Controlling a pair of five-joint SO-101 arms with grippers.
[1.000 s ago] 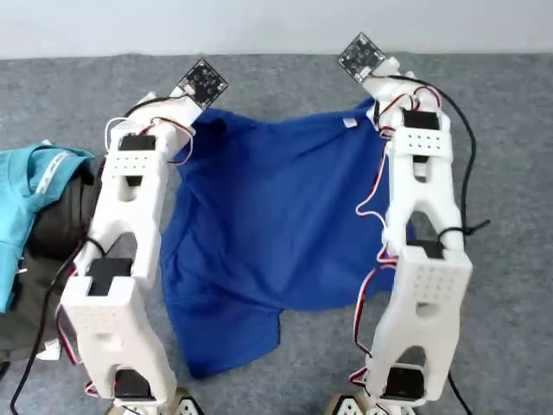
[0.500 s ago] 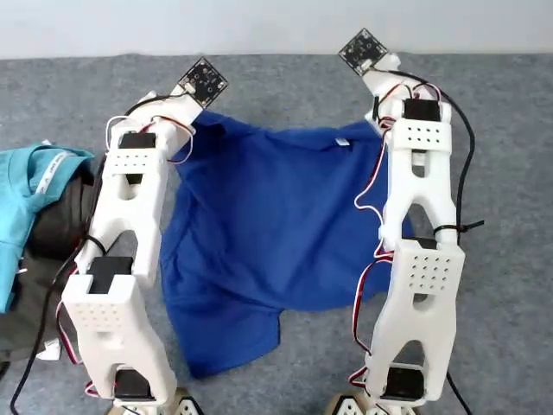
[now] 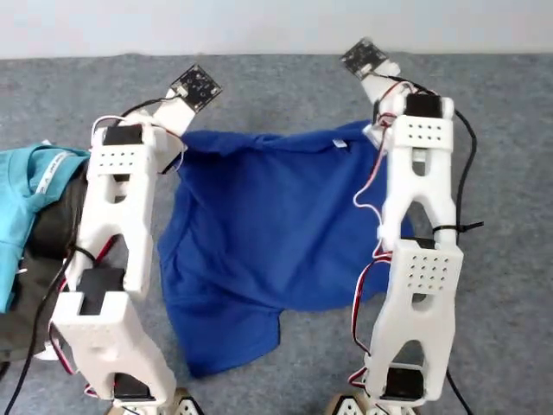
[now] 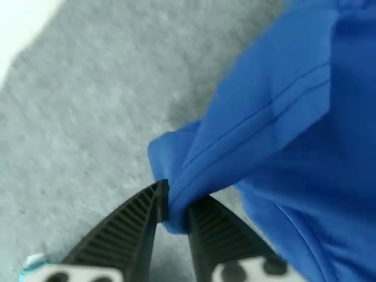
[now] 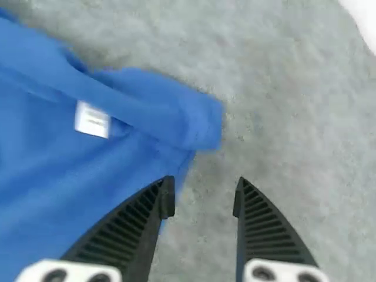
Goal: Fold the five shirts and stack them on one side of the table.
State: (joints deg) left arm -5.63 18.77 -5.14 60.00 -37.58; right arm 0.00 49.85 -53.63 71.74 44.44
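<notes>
Lying rumpled on the grey table [image 3: 505, 130], the blue shirt [image 3: 268, 233] is spread wide. The left claw [image 4: 174, 214] is clamped on a bunched fold at the shirt's far corner. The right claw [image 5: 202, 197] hangs with jaws apart over the shirt's edge, near its white label [image 5: 92, 120]. A teal shirt [image 3: 30, 181] lies heaped apart from the blue shirt, on the left claw's side.

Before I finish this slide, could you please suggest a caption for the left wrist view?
Left claw shut on a bunched edge of the blue shirt, over the grey table.
</notes>
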